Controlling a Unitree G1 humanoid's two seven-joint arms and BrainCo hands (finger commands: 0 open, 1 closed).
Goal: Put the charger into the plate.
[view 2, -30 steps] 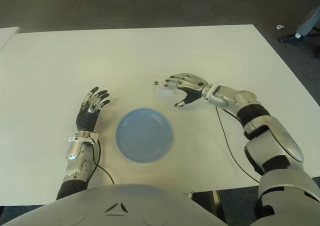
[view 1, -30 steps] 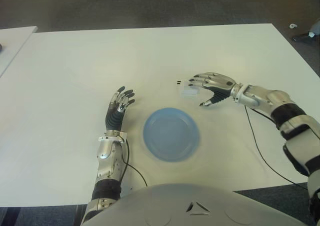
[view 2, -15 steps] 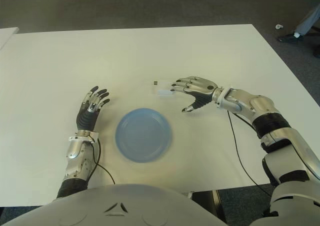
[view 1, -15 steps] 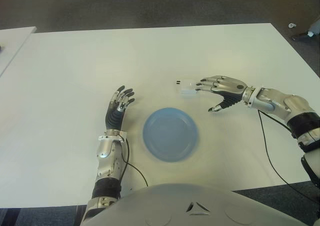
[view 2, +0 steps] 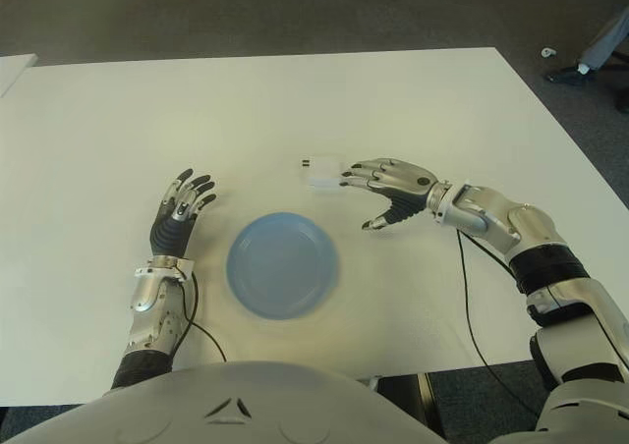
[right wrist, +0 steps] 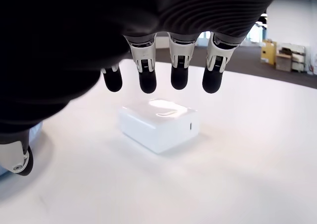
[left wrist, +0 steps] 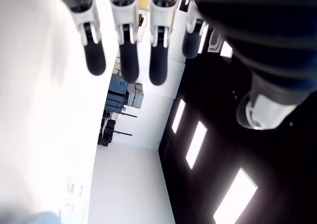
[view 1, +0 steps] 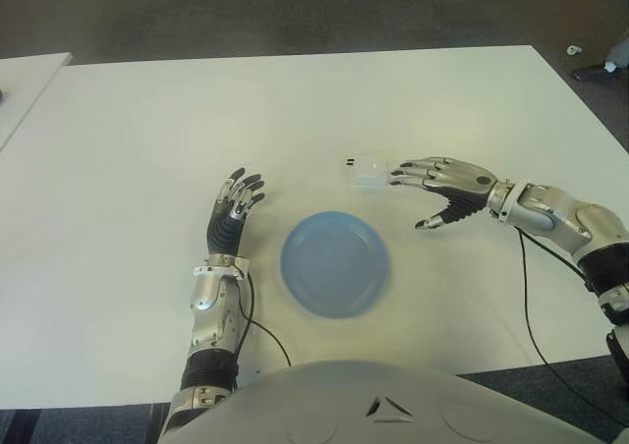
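Observation:
A small white charger [view 1: 368, 169] with two dark prongs lies on the white table [view 1: 295, 110], just beyond the blue plate [view 1: 335, 262]. The right wrist view shows the charger [right wrist: 159, 122] lying free on the tabletop. My right hand [view 1: 437, 190] is open, fingers spread, its fingertips [right wrist: 180, 79] right beside the charger on its right and holding nothing. My left hand [view 1: 233, 214] is held open above the table to the left of the plate.
A dark cable [view 1: 536, 321] runs over the table under my right forearm. A second white table [view 1: 25, 81] shows at the far left. Dark floor lies beyond the far edge.
My right hand has drawn back to the right, off the charger, which now lies fully uncovered. The charger, plate and left hand have not moved.

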